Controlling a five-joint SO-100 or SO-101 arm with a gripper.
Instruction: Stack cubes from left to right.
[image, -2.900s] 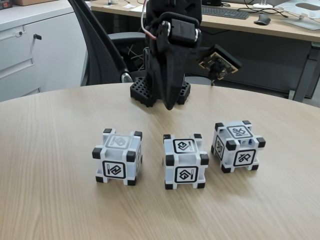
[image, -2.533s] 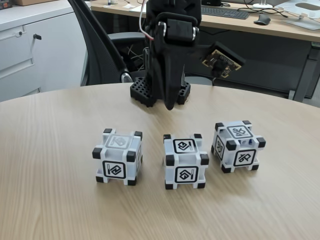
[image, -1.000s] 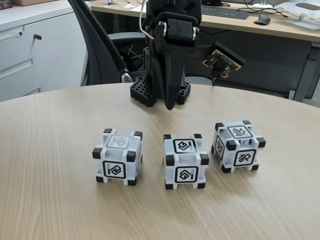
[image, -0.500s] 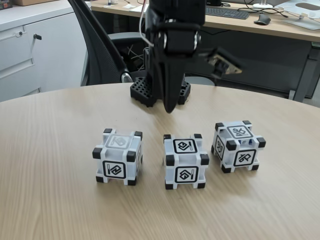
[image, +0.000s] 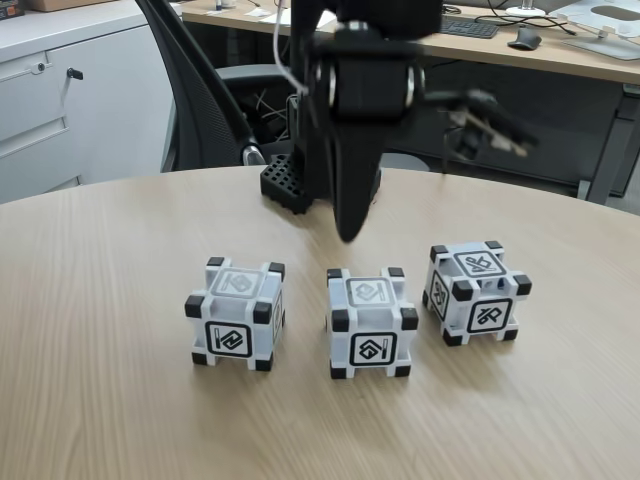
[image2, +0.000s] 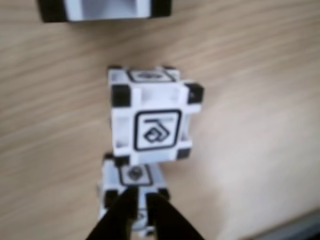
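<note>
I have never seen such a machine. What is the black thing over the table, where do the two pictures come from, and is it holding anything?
The black thing is a small robot arm that stands at the far edge of a round wooden table. Its tip is a tool with two fingers for grasping.

The fixed view comes from a camera that stands in front of the table. The wrist view comes from a camera that rides on the arm and looks down past the tool, so the picture is blurred.

Three white cubes with black corners stand in a row, apart from one another: the left cube, the middle cube and the right cube. None is stacked yet.

The tool hangs above the table behind the middle cube. Its fingers are nearly together and hold nothing.
</note>
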